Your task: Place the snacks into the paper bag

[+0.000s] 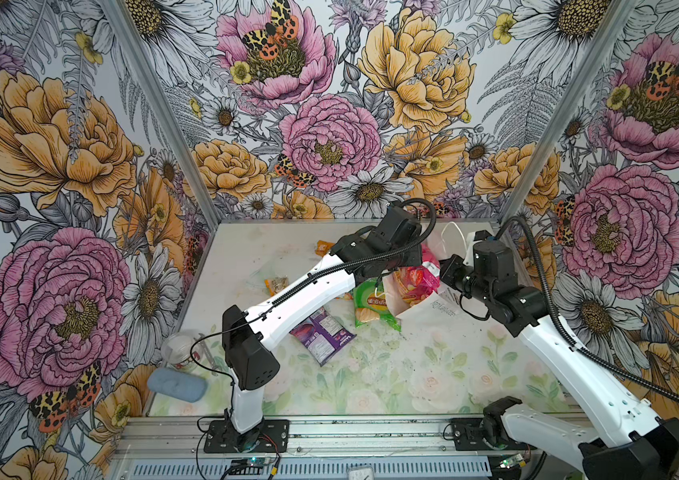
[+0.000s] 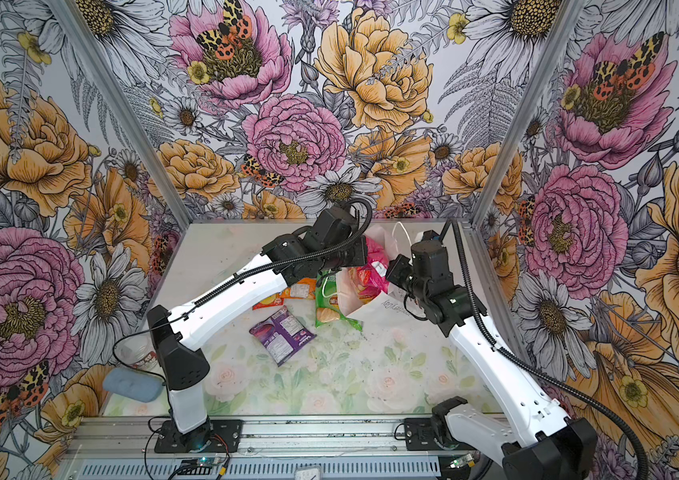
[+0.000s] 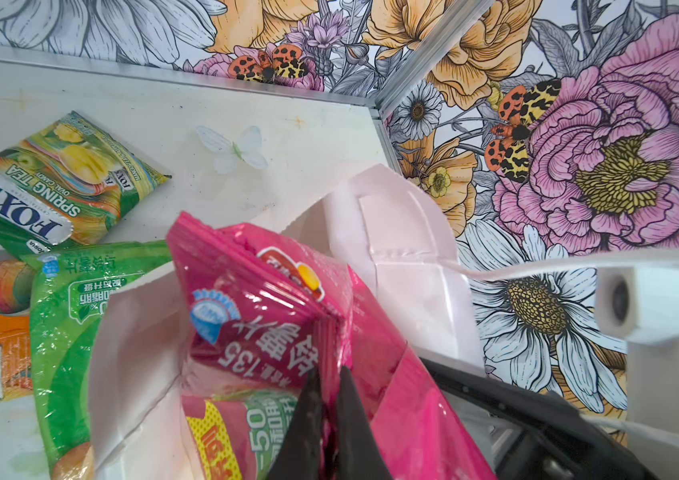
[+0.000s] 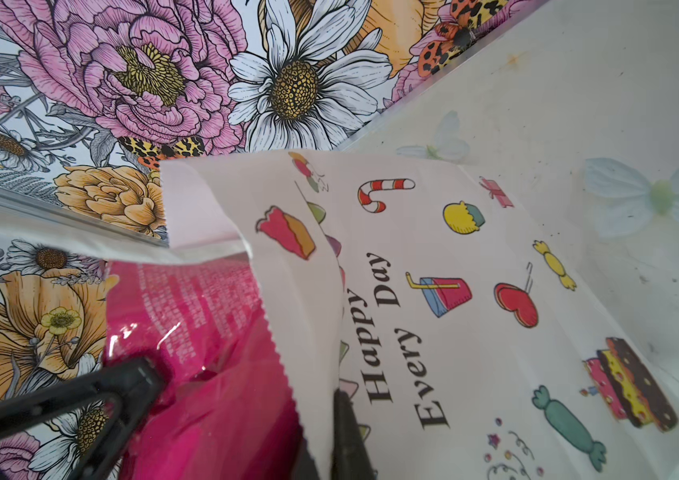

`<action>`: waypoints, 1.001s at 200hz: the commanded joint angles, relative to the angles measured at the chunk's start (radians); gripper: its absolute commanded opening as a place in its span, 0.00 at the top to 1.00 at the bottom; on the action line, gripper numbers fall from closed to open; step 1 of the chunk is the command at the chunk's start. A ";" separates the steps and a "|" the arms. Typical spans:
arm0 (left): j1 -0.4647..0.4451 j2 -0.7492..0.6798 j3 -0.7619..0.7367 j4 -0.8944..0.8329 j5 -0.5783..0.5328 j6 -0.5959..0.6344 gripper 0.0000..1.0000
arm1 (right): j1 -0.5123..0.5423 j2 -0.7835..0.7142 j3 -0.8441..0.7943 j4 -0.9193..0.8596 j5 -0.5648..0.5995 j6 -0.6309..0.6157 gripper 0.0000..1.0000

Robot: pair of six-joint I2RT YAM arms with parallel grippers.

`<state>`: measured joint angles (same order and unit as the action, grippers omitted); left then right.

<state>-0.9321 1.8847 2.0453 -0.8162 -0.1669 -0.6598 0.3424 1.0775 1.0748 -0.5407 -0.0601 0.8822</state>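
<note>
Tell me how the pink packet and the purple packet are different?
The pink packet sticks out of the paper bag; the purple packet lies flat on the table. The left gripper pinches the pink packet; nothing grips the purple packet. The pink packet looks bigger than the purple packet. Both are shiny snack packets.

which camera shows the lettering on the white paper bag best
Right wrist view: the white paper gift bag faces it, "Happy Every Day" readable. In both top views the bag shows only a foreshortened sliver of lettering; the left wrist view shows just its plain inside.
</note>
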 commanded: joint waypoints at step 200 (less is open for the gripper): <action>-0.020 0.391 0.601 -0.228 0.039 0.232 0.36 | -0.319 -0.025 0.004 -0.156 -0.166 -0.207 1.00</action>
<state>-0.9455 2.3772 2.6331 -1.0298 -0.1501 -0.4595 0.0017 1.0416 1.0191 -0.5926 -0.2928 0.7582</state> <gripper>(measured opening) 0.583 0.047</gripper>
